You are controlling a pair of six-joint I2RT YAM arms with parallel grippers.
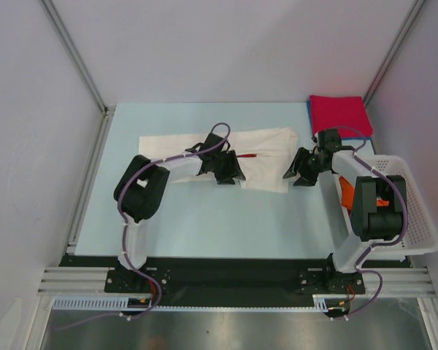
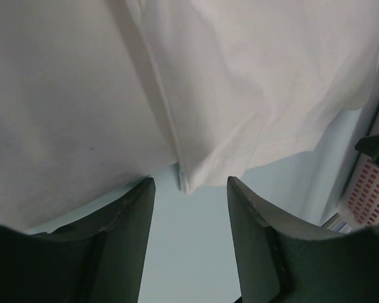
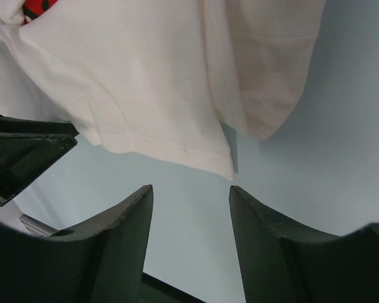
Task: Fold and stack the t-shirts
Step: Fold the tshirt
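A white cloth t-shirt (image 1: pixel 266 149) lies spread across the far middle of the pale blue table (image 1: pixel 204 219). It is partly folded and creased, and a thin strip of its red logo print (image 1: pixel 248 155) shows near its centre. The left gripper (image 1: pixel 228 177) sits low over the near edge of this shirt, right of centre. In the left wrist view its two dark fingers (image 2: pixel 126 240) stand apart with only bare table between them, and the shirt's hem (image 2: pixel 184 183) lies just beyond their tips. The right gripper (image 1: pixel 298 177) hovers just off the shirt's near right corner. Its jaws are likewise spread and hold nothing, and in the right wrist view the shirt's edge (image 3: pixel 145 82) lies just past them, with a bit of the red print (image 3: pixel 35 7) at the top left. At the far right corner of the table rests a folded red cloth t-shirt (image 1: pixel 339 115), with a sliver of blue cloth (image 1: pixel 309 111) showing along its left side. A white plastic lattice basket (image 1: pixel 423 219) stands at the right edge of the table, beside the right arm, with orange cloth (image 1: pixel 345 195) inside it.
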